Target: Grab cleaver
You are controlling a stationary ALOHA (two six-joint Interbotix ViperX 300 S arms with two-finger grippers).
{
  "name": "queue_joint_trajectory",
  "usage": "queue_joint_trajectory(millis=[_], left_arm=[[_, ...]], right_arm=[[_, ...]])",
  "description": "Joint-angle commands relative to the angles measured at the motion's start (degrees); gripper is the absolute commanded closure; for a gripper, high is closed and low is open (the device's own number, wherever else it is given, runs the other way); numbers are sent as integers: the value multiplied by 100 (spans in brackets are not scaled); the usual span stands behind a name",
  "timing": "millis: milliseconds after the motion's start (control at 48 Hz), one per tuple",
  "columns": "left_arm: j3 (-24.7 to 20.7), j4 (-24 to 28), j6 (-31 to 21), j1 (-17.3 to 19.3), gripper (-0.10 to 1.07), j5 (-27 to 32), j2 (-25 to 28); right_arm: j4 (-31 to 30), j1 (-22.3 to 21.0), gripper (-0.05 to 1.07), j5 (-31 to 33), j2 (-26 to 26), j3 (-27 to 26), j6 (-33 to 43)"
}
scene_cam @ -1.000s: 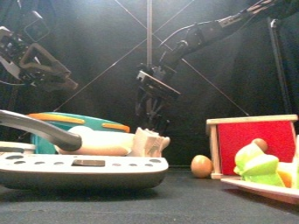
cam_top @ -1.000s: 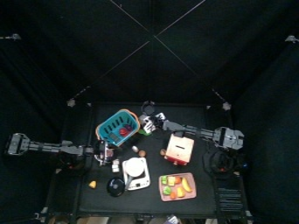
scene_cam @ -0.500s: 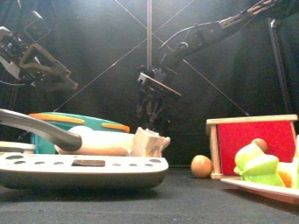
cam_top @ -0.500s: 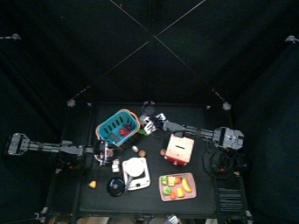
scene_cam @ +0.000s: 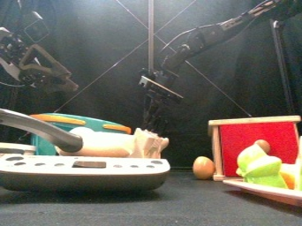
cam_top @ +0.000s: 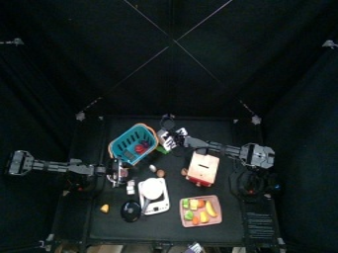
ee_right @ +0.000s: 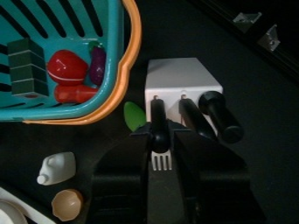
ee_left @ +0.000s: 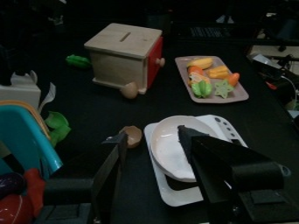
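Right gripper [ee_right: 163, 150] is above the white knife block [ee_right: 184, 77], jaws closing on a black handle [ee_right: 159, 122] sticking out of the block, the cleaver by the task; blade hidden in the block. Two more black handles [ee_right: 219, 117] sit in the block just beside it. The block stands just beside the teal basket [ee_right: 70, 112] with orange rim; a red pepper [ee_right: 65, 65] and other toy food lie in the basket. A small white bottle [ee_right: 56, 167] and a brown egg [ee_right: 68, 204] lie on the bench [ee_right: 257, 166] near the block.

Left gripper [ee_left: 158, 157] is released, jaws apart, hanging over a white kitchen appliance [ee_left: 222, 149] holding a white plate [ee_left: 176, 149]. Beyond it are a wooden box [ee_left: 122, 50] with red front and a tray [ee_left: 211, 77] of toy vegetables.

In the top view the right arm [cam_top: 218, 147] reaches to the block [cam_top: 166, 139] beside the basket [cam_top: 133, 142]; left arm [cam_top: 59, 167] is at the bench's left edge.
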Motion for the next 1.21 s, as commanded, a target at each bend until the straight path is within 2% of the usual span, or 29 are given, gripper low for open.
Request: queue_joint_trajectory(millis=[0, 1188], left_arm=[[-79, 0, 9, 18, 11, -26, 18], [-53, -35, 9, 18, 11, -26, 18]], right_arm=[[-18, -26, 50, -26, -141, -70, 0], [-79, 18, 52, 79, -308, -35, 0]])
